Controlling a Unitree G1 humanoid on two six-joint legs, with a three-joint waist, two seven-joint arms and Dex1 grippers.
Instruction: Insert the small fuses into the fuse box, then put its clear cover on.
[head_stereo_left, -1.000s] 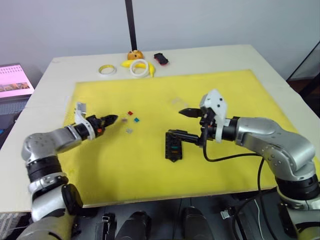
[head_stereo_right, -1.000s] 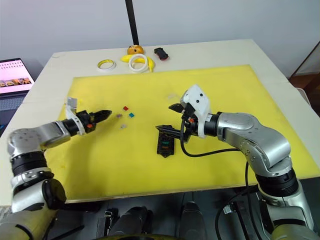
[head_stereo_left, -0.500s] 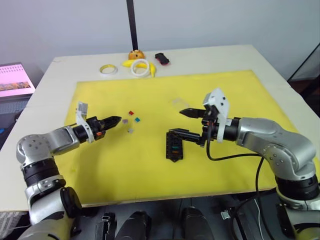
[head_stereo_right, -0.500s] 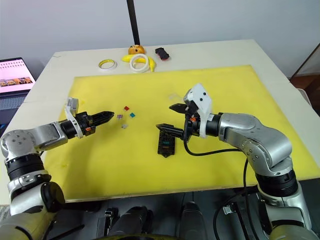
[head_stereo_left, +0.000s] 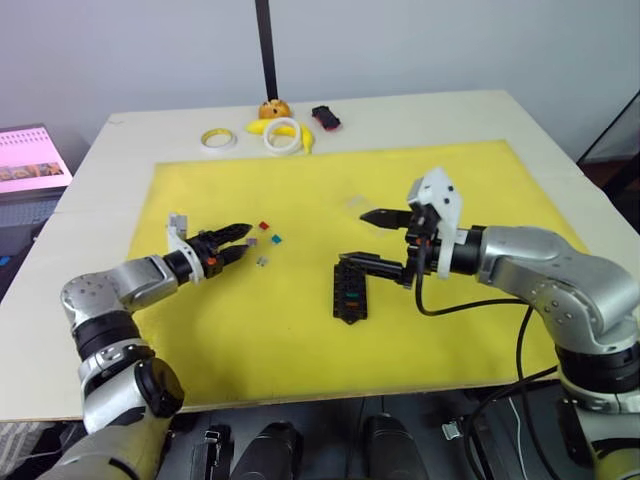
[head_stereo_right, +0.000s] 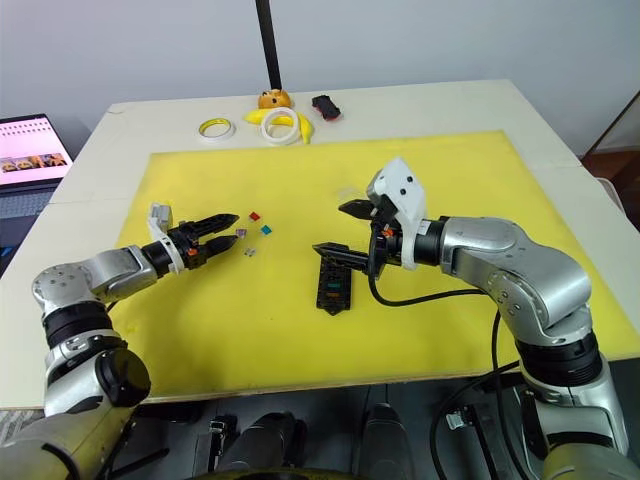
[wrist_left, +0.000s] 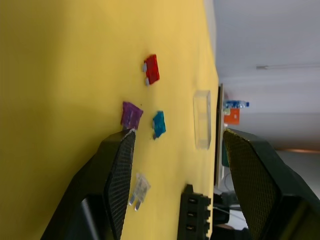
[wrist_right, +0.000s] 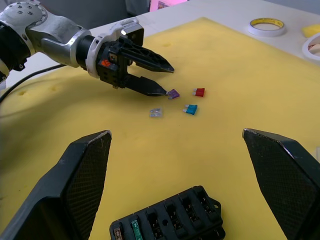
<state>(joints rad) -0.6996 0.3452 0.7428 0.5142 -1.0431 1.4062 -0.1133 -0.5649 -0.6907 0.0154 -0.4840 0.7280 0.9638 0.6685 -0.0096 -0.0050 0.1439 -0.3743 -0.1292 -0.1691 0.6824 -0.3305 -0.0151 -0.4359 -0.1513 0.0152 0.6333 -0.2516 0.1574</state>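
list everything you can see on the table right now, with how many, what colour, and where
Yellow foam mat: one, covering most of the pale table.
Black rectangular fuse box: one, mid-mat, green and orange fuses already in its slots.
Loose small blade fuses: four, red, purple, teal, clear grey, left of the box.
Clear plastic cover: one, on the mat beyond the box.
Tape rings: two, yellow and white, far edge.
Yellow banana: one, by the white ring.
Orange round toy: one, far edge.
Black-and-red gadget: one, far edge.
Laptop screen: one, off the table's left.
Left gripper: open, at the purple fuse.
Right gripper: open, over the box.
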